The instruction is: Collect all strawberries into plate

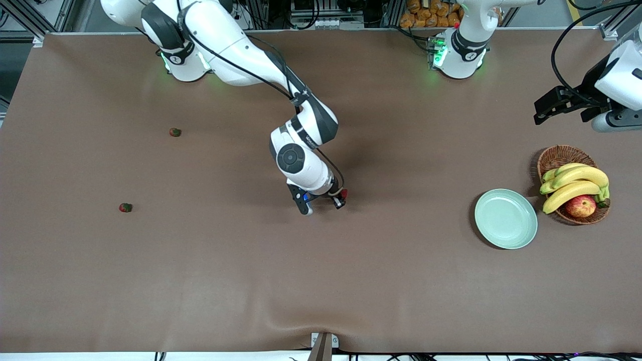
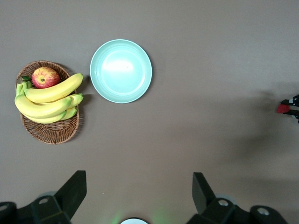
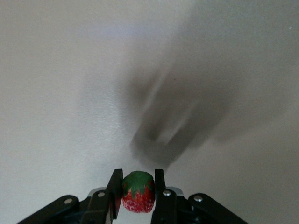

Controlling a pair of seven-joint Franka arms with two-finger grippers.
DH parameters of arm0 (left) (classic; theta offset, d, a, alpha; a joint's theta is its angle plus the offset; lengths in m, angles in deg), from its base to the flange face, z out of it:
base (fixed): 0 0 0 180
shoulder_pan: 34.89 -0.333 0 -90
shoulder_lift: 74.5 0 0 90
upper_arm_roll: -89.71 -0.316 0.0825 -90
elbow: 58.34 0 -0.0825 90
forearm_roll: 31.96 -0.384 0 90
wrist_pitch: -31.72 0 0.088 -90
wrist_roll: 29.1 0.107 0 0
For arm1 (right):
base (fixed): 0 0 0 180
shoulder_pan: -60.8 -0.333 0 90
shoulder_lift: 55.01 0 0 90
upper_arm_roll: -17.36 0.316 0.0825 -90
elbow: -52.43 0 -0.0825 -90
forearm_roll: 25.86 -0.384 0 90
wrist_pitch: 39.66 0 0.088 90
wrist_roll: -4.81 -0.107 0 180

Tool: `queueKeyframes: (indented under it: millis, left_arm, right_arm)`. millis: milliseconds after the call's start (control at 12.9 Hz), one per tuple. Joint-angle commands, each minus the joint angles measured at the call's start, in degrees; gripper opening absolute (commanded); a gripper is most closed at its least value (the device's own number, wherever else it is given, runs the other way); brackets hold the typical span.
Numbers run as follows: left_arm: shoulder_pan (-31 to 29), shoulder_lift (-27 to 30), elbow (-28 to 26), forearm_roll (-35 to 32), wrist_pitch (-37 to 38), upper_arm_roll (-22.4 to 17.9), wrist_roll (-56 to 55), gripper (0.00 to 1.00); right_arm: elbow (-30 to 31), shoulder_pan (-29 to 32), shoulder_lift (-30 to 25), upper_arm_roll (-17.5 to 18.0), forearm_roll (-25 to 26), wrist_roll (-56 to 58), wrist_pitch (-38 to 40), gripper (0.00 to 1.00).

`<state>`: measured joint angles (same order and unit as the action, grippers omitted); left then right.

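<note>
While two tiny red strawberries with green tops [image 1: 125, 207] [image 1: 175, 132] lie toward the right arm's end of the brown table [image 1: 251, 281], a third strawberry [image 3: 138, 192] is pinched in the right gripper [image 1: 342, 196] over mid-table.
Wrist lettering's too small to read; the pale mint-green round plate [image 1: 506, 218] sits bare beside the brown wicker basket [image 1: 562, 155], and the left gripper [image 2: 135, 193], jaws spread wide and empty, waits up over it, arm cut off at the frame edge.

No legible text, labels or brands anywhere, except small joint numbers on the arms. Right arm [image 1: 306, 135]: a small strip of lettering on the dark wrist band, at about 1 o'clock from the joint's round cap, too small to read. Plate [image 1: 505, 218], basket [image 1: 556, 156] and tablecloth [image 1: 321, 281] carry no markings. Both wrist views: no writing visible.
</note>
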<state>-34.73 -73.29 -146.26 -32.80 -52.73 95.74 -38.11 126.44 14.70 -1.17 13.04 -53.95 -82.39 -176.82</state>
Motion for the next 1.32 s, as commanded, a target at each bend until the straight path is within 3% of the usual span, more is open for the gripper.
queueKeyframes:
  millis: [0,78,156,389,700,856,1011,1244]
  left_arm:
    - [-0.34,0.28,0.13,0.14,-0.37,-0.06,0.93,1.0]
    - [-0.34,0.28,0.13,0.14,-0.37,-0.14,1.01,1.0]
    - [-0.42,0.28,0.13,0.14,-0.37,-0.15,1.01,1.0]
    - [-0.25,0.02,0.13,0.14,-0.37,-0.06,0.84,1.0]
    - [0.72,-2.26,0.13,0.05,-2.12,0.38,0.31,1.0]
    - [0.89,-6.64,0.21,0.14,-2.56,0.47,0.31,1.0]
    - [1.68,-10.25,0.21,0.4,-7.9,1.0,0.31,1.0]
    - [2.48,-11.41,0.21,0.4,-9.42,1.08,0.22,1.0]
  right_arm:
    - [-0.27,-0.65,0.04,-0.77,-0.39,-0.42,-0.13,0.82]
    - [-0.27,-0.83,0.04,-0.78,-0.39,-0.42,-0.04,0.96]
    - [-0.27,-0.74,-0.13,-0.95,-0.39,-0.33,0.31,1.0]
    - [-1.05,0.4,-3.11,-2.44,-0.3,-0.16,6.43,1.0]
    - [-2.2,0.84,-5.41,-11.82,-0.3,2.64,15.77,1.0]
    - [-2.11,0.93,-6.54,-15.53,-0.39,14.11,17.19,1.0]
    - [-1.58,2.59,-6.64,-18.87,-0.47,20.99,20.5,1.0]
    - [-1.58,8.47,-6.99,-21.24,-0.56,37.14,28.33,1.0]
